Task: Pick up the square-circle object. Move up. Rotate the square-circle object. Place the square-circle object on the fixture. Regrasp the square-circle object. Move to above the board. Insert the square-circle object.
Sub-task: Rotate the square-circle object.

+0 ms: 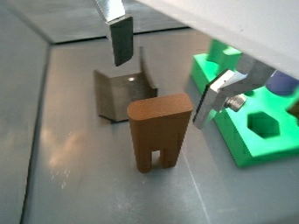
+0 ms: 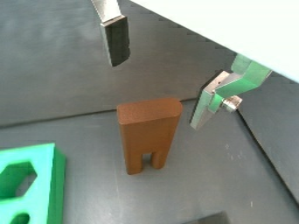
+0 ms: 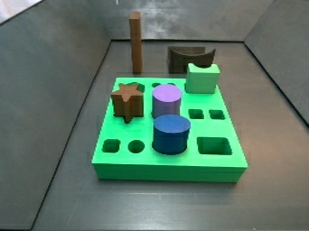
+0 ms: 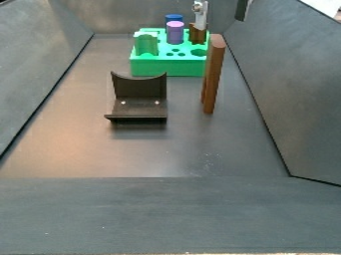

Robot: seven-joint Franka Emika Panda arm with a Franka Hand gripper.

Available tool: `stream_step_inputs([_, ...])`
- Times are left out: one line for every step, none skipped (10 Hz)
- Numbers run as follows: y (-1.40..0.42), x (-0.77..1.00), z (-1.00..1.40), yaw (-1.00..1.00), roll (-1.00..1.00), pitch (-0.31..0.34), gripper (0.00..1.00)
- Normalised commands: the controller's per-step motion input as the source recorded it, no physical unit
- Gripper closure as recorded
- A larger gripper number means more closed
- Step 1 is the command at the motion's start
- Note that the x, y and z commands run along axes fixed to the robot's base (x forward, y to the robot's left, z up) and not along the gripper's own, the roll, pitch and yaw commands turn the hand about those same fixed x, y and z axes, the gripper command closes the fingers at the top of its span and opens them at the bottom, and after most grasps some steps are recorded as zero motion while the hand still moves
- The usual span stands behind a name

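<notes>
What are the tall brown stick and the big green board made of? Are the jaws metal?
The square-circle object looks like matte brown plastic, maybe printed: flat, even colour with no wood grain. The board looks like bright green plastic too, smooth with crisp-cut holes. The gripper, hanging open above the object, has jaws that look like metal: flat silver plates with a dull shine and dark pads.
</notes>
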Motion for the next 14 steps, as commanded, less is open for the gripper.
stream_step_inputs([0.01,0.03,-0.03,1.0,0.0,0.007,0.0])
stream_step_inputs([0.01,0.03,-0.03,1.0,0.0,0.007,0.0])
stream_step_inputs([0.01,0.03,-0.03,1.0,0.0,0.007,0.0])
stream_step_inputs([0.01,0.03,-0.03,1.0,0.0,0.008,0.0])
stream_step_inputs([0.0,0.03,-0.03,1.0,0.0,0.008,0.0])
stream_step_inputs([0.01,0.03,-0.03,1.0,0.0,0.008,0.0])
stream_step_inputs([0.0,0.03,-0.03,1.0,0.0,0.008,0.0])
stream_step_inputs([0.0,0.03,-0.03,1.0,0.0,0.009,0.0])
stream_step_inputs([0.0,0.03,-0.03,1.0,0.0,0.009,0.0])
stream_step_inputs([0.0,0.03,-0.03,1.0,0.0,0.009,0.0])
stream_step_inputs([0.0,0.03,-0.03,1.0,0.0,0.009,0.0])
stream_step_inputs([0.0,0.03,-0.02,1.0,0.0,0.01,0.0])
stream_step_inputs([0.0,0.03,-0.02,1.0,0.0,0.01,0.0])
stream_step_inputs([0.0,0.03,-0.02,1.0,0.0,0.011,0.0])
